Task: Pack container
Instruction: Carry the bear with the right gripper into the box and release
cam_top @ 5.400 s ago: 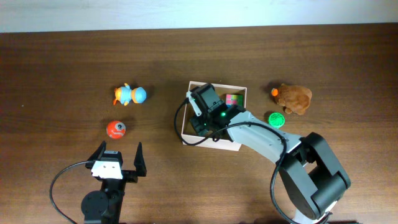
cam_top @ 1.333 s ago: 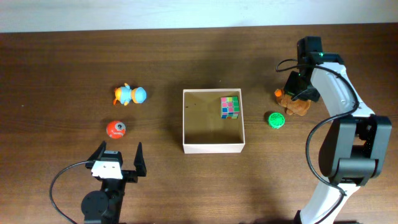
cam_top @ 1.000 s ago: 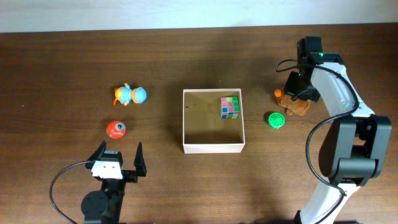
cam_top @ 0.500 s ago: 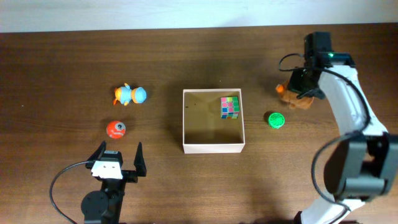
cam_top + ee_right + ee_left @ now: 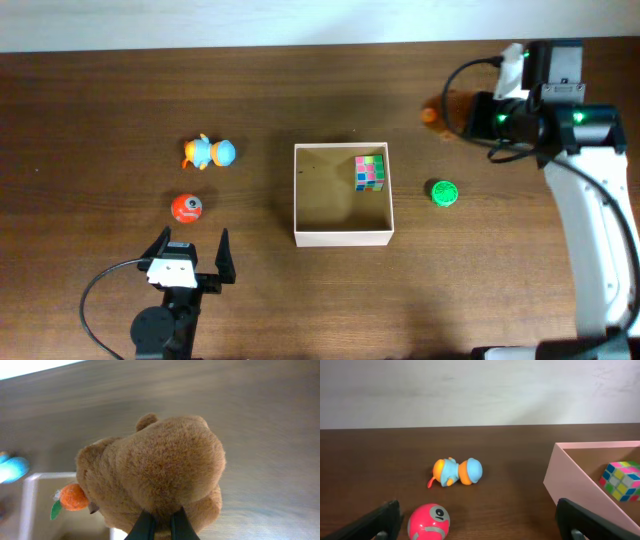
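Note:
The container [image 5: 342, 237] is a square white-walled box with a tan inside at the table's middle; its corner shows in the left wrist view [image 5: 570, 480]. A colourful cube [image 5: 371, 171] lies in its far right part. My right gripper [image 5: 160, 527] is shut on a brown plush toy [image 5: 155, 470] with an orange piece and holds it in the air, blurred, at the far right of the container [image 5: 452, 106]. My left gripper [image 5: 191, 250] is open and empty near the front edge, in front of a red ball [image 5: 428, 521].
A blue-and-orange toy [image 5: 209, 152] and the red ball [image 5: 186, 207] lie left of the container. A green round toy [image 5: 444, 192] lies right of it. The blue-and-orange toy also shows in the left wrist view [image 5: 456, 472].
My right gripper left the container, closed on the brown plush toy at the right and has lifted it up and toward the far edge. The left arm has not moved.

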Available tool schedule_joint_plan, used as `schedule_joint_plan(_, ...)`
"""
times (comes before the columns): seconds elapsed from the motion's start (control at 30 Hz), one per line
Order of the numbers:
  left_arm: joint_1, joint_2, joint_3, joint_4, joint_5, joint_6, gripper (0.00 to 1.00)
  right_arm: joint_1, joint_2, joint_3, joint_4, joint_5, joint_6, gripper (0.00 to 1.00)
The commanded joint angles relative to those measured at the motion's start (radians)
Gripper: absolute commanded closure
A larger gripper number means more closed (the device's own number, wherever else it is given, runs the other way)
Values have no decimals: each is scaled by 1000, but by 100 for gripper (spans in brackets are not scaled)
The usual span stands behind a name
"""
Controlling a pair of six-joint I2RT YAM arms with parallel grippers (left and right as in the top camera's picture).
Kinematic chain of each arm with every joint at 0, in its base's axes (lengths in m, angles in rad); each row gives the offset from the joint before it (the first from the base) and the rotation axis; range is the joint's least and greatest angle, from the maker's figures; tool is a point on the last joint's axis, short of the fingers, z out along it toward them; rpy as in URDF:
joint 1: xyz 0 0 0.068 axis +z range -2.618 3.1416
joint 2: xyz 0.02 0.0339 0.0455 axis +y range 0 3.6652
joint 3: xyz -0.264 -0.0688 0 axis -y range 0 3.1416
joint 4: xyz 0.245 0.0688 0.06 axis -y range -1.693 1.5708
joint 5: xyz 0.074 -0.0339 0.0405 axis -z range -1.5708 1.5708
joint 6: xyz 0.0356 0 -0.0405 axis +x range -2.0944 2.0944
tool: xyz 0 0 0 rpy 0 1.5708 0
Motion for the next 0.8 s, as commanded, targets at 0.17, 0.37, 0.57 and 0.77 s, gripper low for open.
schedule_joint_plan(0.17, -3, -9, -6, 0, -7, 16, 1, 261, -61, 0, 4, -87, -64, 96)
schedule_joint_plan(0.37, -3, -9, -6, 0, -7, 16, 1, 414, -19, -2, 13, 65, 6, 96)
schedule_joint_plan(0.57, -3, -9, -6, 0, -7, 16, 1, 469, 82, -2, 13, 95, 39, 96)
schedule_joint_plan(0.77, -3, -9, -6, 0, -7, 16, 1, 496, 203, -2, 40, 90, 51, 96)
